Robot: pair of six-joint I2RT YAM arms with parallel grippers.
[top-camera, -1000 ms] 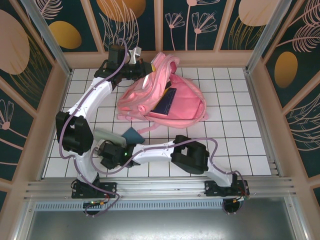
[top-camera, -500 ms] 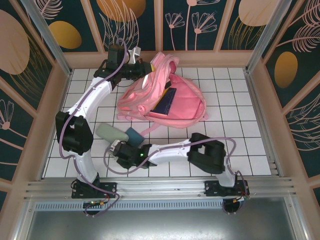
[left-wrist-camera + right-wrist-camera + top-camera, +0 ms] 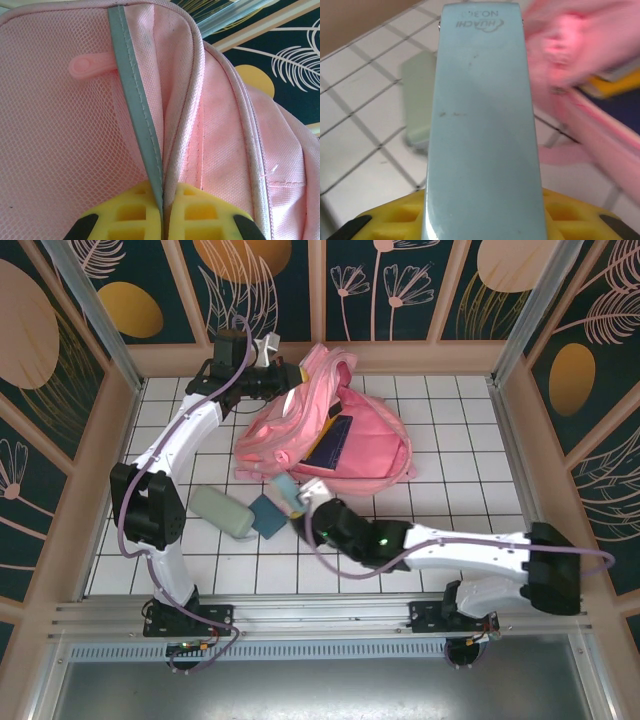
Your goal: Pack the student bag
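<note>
Firmly, the left gripper [image 3: 162, 202] is pinching a grey-trimmed seam of the student bag [image 3: 375, 450], which is lying open toward the far side of the tiled table [image 3: 460, 510]. The right gripper [image 3: 296, 503] is clamping a pale blue stapler [image 3: 482, 115] just beside the bag's near edge, with a green pouch [image 3: 222, 510] lying nearby.

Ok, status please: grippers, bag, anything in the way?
Left gripper shut on student bag rim, mouth open. Right gripper shut on pale blue stapler, just short of the bag. Path to mouth looks free; green case lies aside.
</note>
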